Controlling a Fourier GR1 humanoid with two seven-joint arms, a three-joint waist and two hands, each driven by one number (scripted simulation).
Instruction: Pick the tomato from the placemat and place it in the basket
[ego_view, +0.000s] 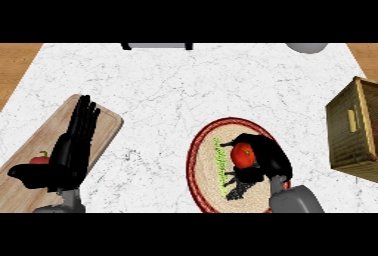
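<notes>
A red tomato (243, 154) sits on the round woven placemat (204, 165) with a dark red rim, low and right of centre. My right hand (272, 159) is curled round the tomato, fingers and thumb wrapping its sides, and hides part of it. The wooden basket (353, 131) stands at the right edge, apart from the hand. My left hand (72, 145) rests open at the lower left, fingers straight and pointing up, over a wooden cutting board.
The wooden cutting board (109, 125) lies at the left with a small red pepper (39, 160) on it beside my left hand. A grey object (308, 47) and a dark-framed item (156, 46) sit at the counter's far edge. White marble counter (184, 90) spreads between.
</notes>
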